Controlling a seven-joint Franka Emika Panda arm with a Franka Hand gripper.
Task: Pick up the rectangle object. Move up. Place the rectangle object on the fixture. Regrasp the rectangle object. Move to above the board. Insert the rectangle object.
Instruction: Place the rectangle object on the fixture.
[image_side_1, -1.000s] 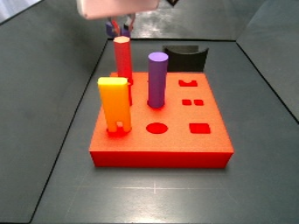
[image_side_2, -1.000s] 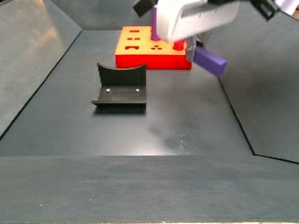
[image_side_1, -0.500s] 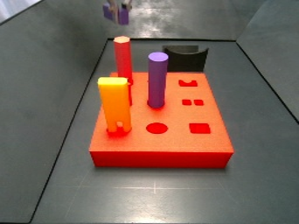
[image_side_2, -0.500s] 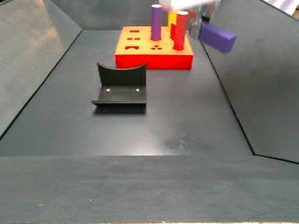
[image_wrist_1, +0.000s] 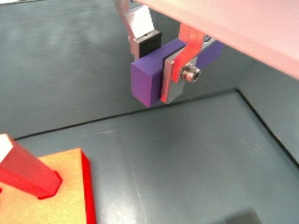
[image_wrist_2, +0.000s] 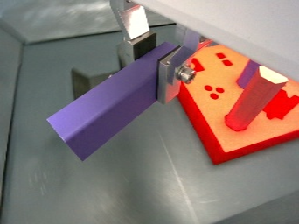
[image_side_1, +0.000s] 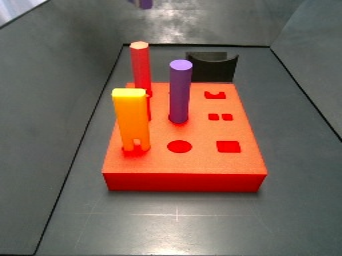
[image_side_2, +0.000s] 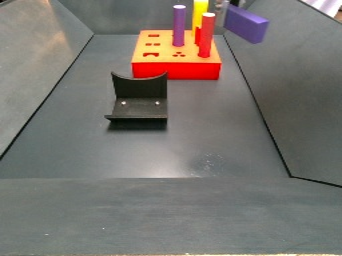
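Note:
My gripper (image_wrist_1: 160, 59) is shut on the rectangle object (image_wrist_1: 145, 83), a purple square-edged bar, and holds it high above the floor. In a wrist view the bar (image_wrist_2: 103, 112) sticks out long to one side of the gripper (image_wrist_2: 156, 61). In one side view only the bar shows at the top edge (image_side_1: 144, 3) (image_side_2: 245, 25); in the other the gripper's fingertips still show too. The red-orange board (image_side_1: 201, 165) (image_side_2: 163, 68) lies below. The black fixture (image_side_2: 138, 100) (image_side_1: 214, 65) stands on the floor beside the board.
On the board stand a yellow-orange peg (image_side_1: 130, 118), a round purple cylinder (image_side_1: 179, 90) and a red peg (image_side_1: 140, 65). The red peg also shows in both wrist views (image_wrist_2: 253, 94) (image_wrist_1: 26, 171). Sloping dark walls enclose the floor.
The gripper has risen with the purple bar. It has left the top of one side view, and only the bar's end still shows there.

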